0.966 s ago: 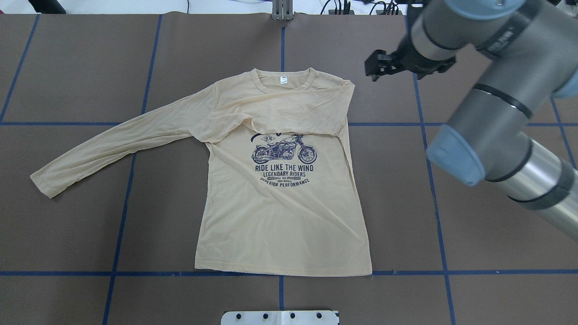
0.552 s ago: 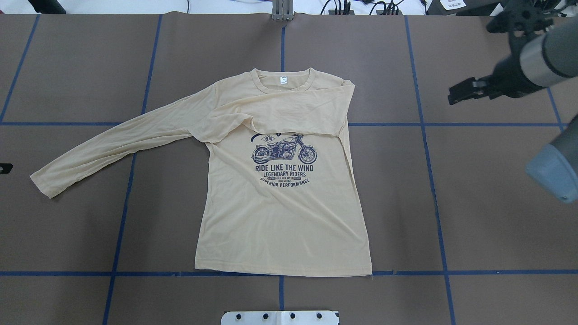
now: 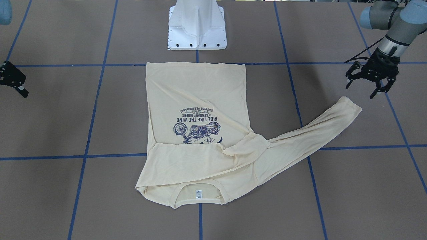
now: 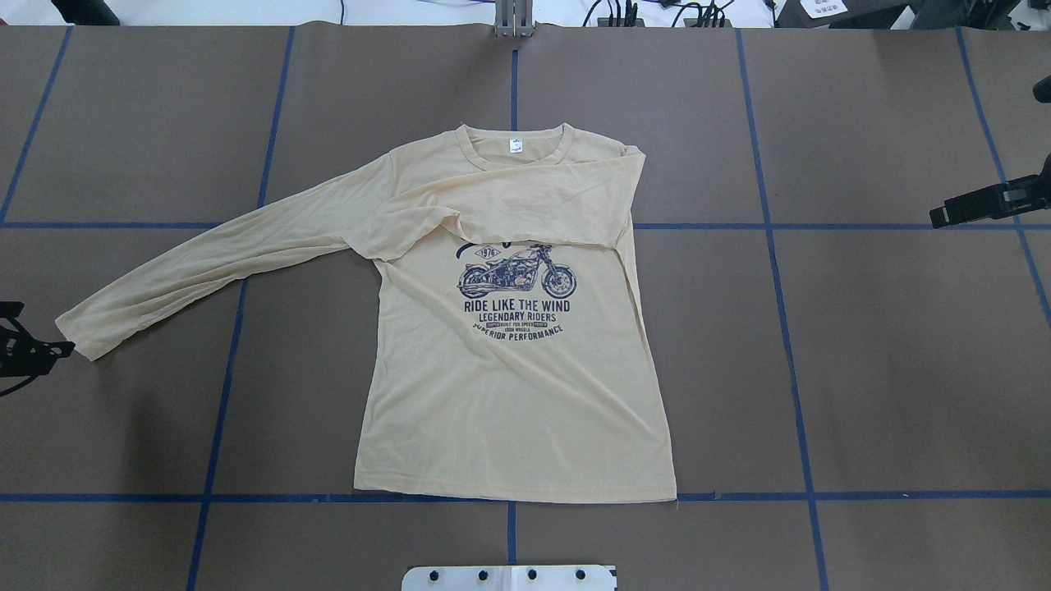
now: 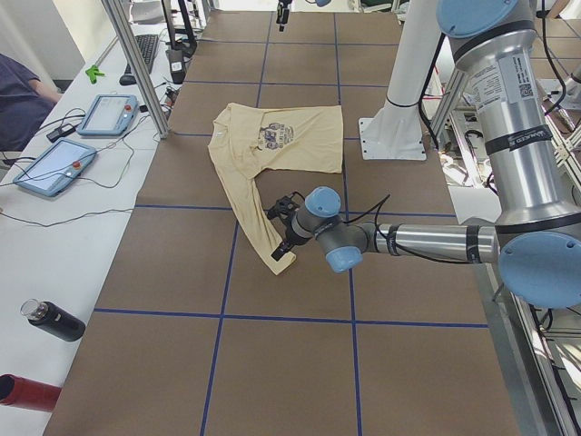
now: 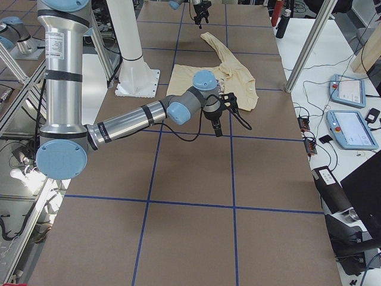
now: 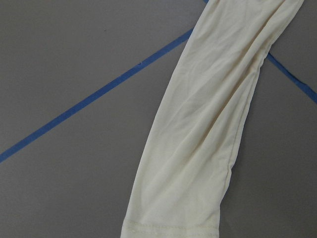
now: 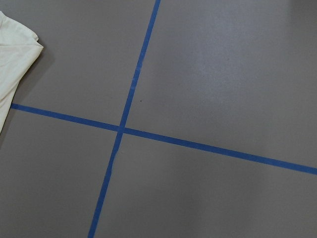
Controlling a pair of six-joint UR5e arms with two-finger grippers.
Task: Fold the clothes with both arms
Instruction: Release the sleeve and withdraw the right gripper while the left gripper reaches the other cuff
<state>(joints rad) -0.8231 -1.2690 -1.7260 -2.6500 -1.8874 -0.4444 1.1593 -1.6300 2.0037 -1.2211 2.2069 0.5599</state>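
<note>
The clothes are one cream long-sleeved T-shirt (image 4: 509, 394) lying flat and print-up mid-table, also in the front view (image 3: 196, 96). One sleeve is folded across the chest (image 4: 525, 209). The other sleeve (image 4: 205, 263) stretches out to the table's left. My left gripper (image 3: 362, 90) hovers open just past that sleeve's cuff (image 3: 347, 108), holding nothing; it shows at the overhead view's left edge (image 4: 25, 349). The left wrist view looks down on the cuff (image 7: 173, 225). My right gripper (image 4: 981, 205) is off to the right, clear of the shirt, and looks open with one finger (image 3: 21, 89) showing.
The white pedestal base (image 3: 196, 26) stands behind the shirt's hem. Blue tape lines (image 8: 121, 130) grid the brown table. Teach pendants (image 5: 54, 168), a dark bottle (image 5: 54, 320) and a seated person (image 5: 18, 91) are along the far side. Aluminium frame posts (image 6: 309, 42) stand there too.
The right arm has swung away from the shirt's shoulder to the table's right edge. The left gripper has come into view beside the outstretched cuff. The shirt has not moved.
</note>
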